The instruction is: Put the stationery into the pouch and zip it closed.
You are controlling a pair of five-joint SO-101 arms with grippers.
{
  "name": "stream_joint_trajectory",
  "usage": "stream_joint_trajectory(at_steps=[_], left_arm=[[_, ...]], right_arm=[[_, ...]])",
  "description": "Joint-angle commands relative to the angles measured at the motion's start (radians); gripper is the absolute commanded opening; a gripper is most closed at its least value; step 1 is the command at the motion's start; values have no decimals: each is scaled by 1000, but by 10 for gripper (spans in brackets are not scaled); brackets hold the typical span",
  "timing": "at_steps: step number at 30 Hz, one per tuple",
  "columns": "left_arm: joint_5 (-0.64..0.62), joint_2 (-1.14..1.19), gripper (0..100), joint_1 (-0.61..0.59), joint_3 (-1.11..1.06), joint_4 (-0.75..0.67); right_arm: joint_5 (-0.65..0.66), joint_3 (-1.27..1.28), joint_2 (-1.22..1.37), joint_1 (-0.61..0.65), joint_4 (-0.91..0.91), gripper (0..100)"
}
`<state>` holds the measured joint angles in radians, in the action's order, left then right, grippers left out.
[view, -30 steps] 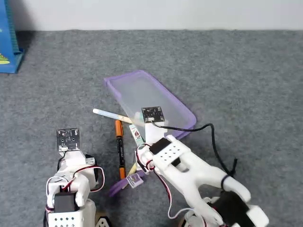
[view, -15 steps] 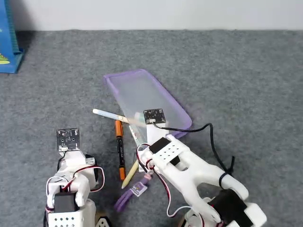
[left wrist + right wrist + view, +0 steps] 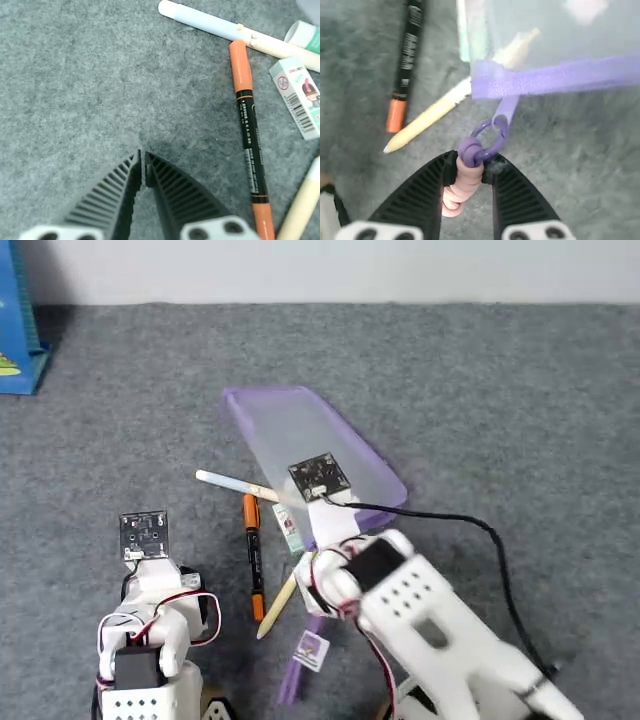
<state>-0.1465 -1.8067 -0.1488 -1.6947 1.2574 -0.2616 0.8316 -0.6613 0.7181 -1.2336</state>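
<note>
The translucent purple pouch (image 3: pixel 305 440) lies mid-table, and its purple zipper band (image 3: pixel 555 77) crosses the right wrist view. My right gripper (image 3: pixel 472 162) is shut on the pink zipper pull cord (image 3: pixel 464 185), which hangs from a purple ring (image 3: pixel 489 136). A tag (image 3: pixel 312 648) and a purple strap (image 3: pixel 295 682) trail beside the right arm (image 3: pixel 420 610). Left of the pouch lie an orange-and-black marker (image 3: pixel 255 555), a white pen (image 3: pixel 235 483), an eraser (image 3: pixel 290 525) and a cream pen (image 3: pixel 280 605). My left gripper (image 3: pixel 143 161) is shut and empty over bare carpet, short of the marker (image 3: pixel 250 145).
Grey carpet covers the table. A blue box (image 3: pixel 15 325) stands at the far left edge. A black cable (image 3: pixel 500 550) runs from the right arm across the carpet on the right. The left arm (image 3: pixel 150 640) sits at the front left.
The right arm has swung and pulled the zipper cord, and the tag and purple strap moved toward the front. The pouch shifted slightly. The left arm kept still.
</note>
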Motion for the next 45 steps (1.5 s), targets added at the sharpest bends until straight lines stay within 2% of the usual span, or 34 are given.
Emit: stream_joint_trajectory(at_steps=[1, 12, 19, 26, 29, 35, 39, 45], left_arm=[[-8, -12, 15, -2, 10, 3], [-8, -12, 15, -2, 10, 3], [-8, -12, 15, -2, 10, 3], [-8, -12, 17, 34, 10, 5], [-6, -12, 17, 63, 12, -2], [-6, -14, 18, -23, 153, -3], [-11, -14, 18, -29, 289, -2], [-51, -14, 28, 87, 427, 51]], right_arm=[[121, -49, -148, 7, -62, 8], [440, -49, -369, 7, -85, 8], [520, -49, -469, 2, -93, 8], [643, -49, -578, -81, -82, 8], [671, -49, -622, -108, -82, 8], [686, -48, -667, -113, -82, 8], [684, -48, -674, -108, -82, 8], [678, -48, -674, -107, -81, 8]])
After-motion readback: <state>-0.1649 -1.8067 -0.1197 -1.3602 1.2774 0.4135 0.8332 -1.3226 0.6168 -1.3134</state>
